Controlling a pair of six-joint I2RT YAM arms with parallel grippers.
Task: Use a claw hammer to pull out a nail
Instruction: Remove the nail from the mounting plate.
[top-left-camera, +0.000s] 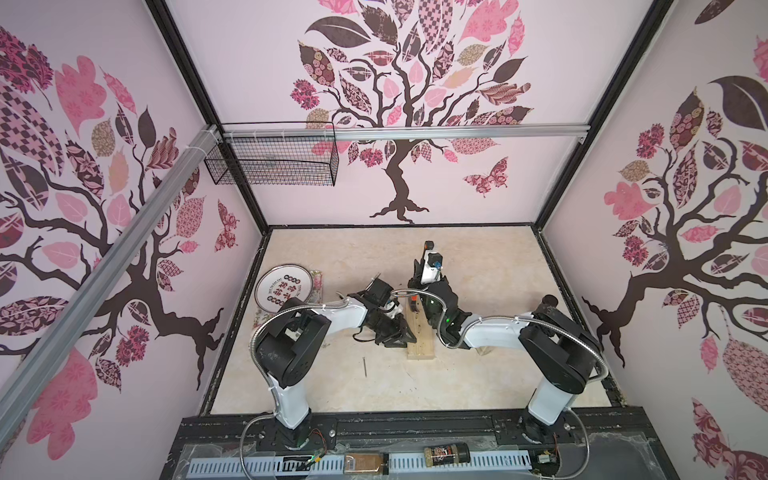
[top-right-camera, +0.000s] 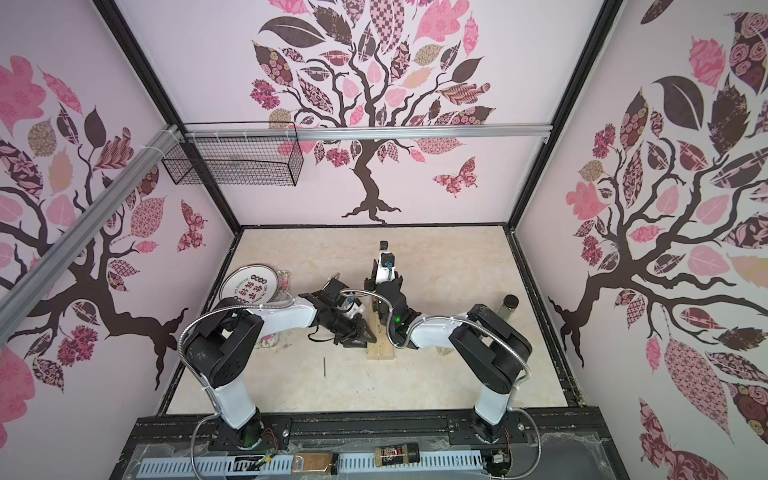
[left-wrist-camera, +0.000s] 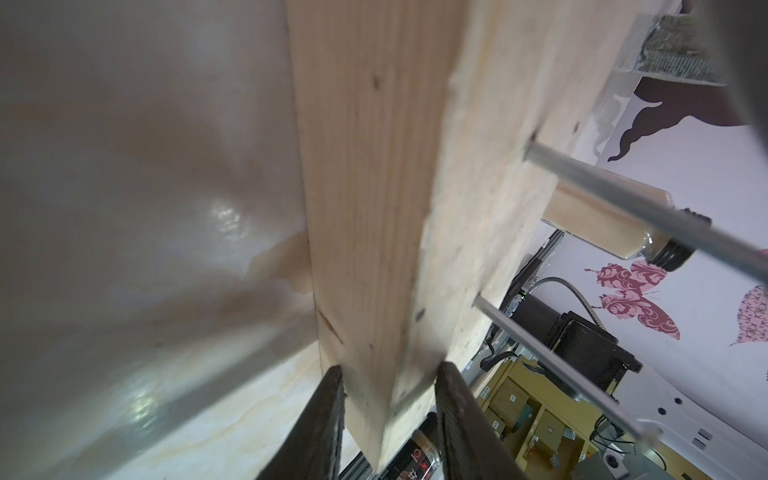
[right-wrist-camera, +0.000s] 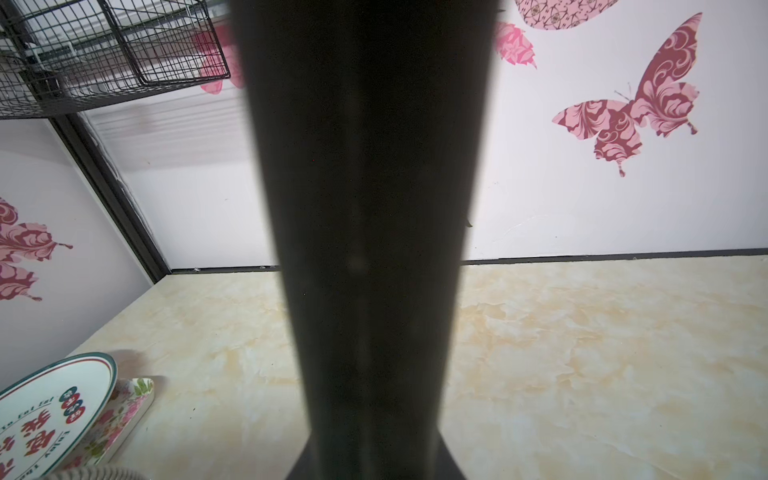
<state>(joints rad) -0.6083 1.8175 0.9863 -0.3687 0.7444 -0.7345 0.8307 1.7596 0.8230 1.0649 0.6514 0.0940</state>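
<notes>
Left of the pale wooden block (top-left-camera: 422, 347) I see a round plate (top-left-camera: 284, 292). My left hand (left-wrist-camera: 390, 415) squeezes the block's rough end. Two thin shiny nails (left-wrist-camera: 602, 183) stick out of the block. My right hand (right-wrist-camera: 374, 471) is closed around the smooth black handle of the claw hammer (right-wrist-camera: 365, 208), at the block's far end.

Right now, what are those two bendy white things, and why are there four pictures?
They are a robot's left arm and right arm, each ending in a pincer called a gripper. Two pictures look down from above; two come from small cameras on the arms' wrists. On the table lie a wooden block, a plate and a loose nail. The left gripper pinches the block, probably to steady it; two nails stick out of the block. The right gripper is shut on the hammer, whose black handle fills its wrist picture.
</notes>
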